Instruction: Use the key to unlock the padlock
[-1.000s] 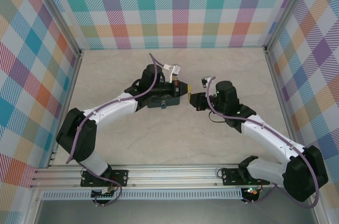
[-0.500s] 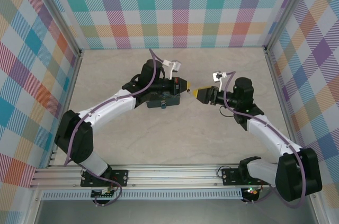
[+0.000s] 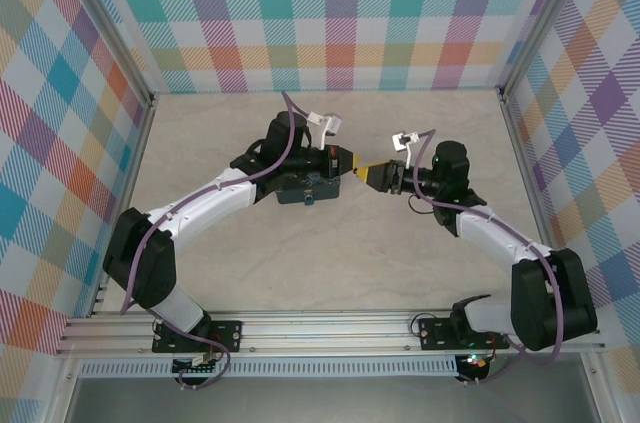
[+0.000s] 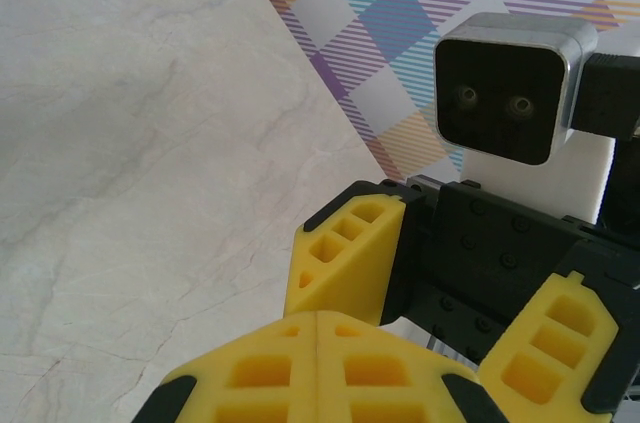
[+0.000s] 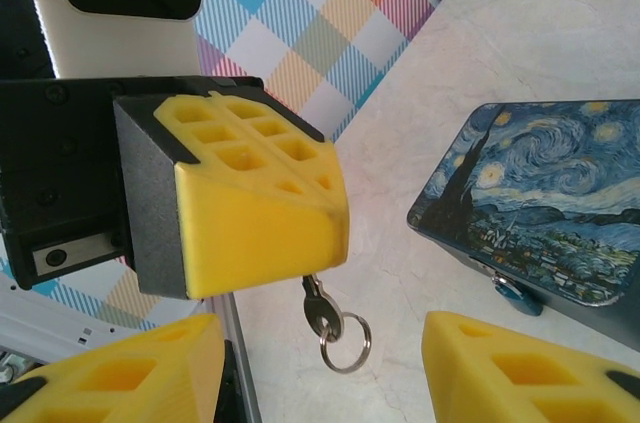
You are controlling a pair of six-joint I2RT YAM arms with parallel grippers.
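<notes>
nearest, the right tool holds its yellow fingers apart with nothing gripped, either side of the tiny dark metal key pinched in the closed tips of the left tool, seemingly offered for handover; beyond, on the pale marbled surface, the closed starry-night painted tin hides its contents, the small bluish padlock at its front.

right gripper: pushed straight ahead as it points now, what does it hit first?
Most likely the left gripper, shut on the key, which dangles dead ahead between the open fingers of the right gripper. Depth is unclear.
</notes>
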